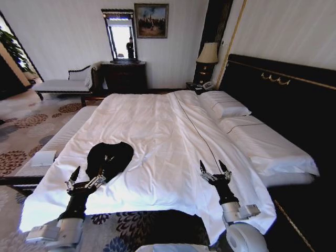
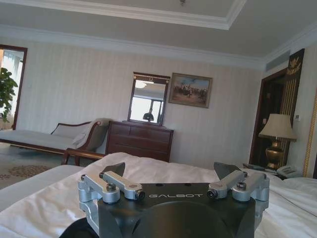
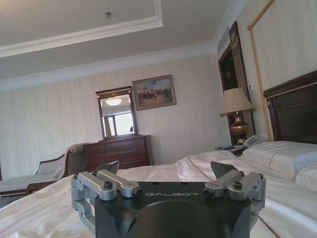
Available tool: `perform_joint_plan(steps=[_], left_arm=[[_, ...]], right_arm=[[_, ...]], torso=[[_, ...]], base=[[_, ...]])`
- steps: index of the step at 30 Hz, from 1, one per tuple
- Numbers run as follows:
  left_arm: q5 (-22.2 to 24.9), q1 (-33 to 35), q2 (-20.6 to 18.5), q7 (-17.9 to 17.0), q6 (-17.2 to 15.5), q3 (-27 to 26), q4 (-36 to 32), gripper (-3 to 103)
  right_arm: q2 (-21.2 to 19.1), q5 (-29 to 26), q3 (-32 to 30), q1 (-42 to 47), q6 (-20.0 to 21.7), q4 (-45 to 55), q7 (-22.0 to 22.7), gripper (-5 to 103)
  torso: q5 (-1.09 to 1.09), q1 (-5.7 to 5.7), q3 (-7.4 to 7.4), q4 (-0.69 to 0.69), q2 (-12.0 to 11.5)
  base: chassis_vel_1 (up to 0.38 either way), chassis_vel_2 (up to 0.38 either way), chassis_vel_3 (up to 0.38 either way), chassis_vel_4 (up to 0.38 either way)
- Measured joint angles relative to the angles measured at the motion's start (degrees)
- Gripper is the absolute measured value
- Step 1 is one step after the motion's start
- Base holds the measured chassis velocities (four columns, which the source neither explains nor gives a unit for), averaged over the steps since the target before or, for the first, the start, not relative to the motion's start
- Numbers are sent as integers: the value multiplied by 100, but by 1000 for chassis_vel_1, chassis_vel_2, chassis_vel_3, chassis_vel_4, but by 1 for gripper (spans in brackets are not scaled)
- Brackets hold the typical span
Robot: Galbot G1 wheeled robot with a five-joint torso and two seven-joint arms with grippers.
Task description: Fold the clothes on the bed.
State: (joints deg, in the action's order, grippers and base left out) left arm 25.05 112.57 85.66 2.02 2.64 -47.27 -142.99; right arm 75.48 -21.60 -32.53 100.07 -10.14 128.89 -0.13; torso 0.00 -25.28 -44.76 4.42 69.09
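The clothes are one black T-shirt, lying crumpled on the white duvet of the bed near its foot edge on my left side. My left gripper hovers at the shirt's near edge, open, with nothing between its fingers. In the left wrist view the left gripper points along the bed, with a patch of the black T-shirt just under it. My right gripper stands open above bare duvet, well to the right of the shirt. The right wrist view shows the right gripper open and holding nothing.
A narrow pale bench with a white object runs along the bed's left side. Pillows lie against the dark headboard at right. A dresser, chaise and lamp stand by the far wall.
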Motion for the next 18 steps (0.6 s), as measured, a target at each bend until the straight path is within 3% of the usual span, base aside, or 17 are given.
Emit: perform_joint_plan(steps=[18], left_arm=[[-6, 5, -4, 10, 81, -14, 60, 100]], right_arm=[[52, 77, 18, 24, -44, -43, -86, 100]], torso=[[0, 0, 0, 0, 0]], base=[[42, 113, -52, -108]])
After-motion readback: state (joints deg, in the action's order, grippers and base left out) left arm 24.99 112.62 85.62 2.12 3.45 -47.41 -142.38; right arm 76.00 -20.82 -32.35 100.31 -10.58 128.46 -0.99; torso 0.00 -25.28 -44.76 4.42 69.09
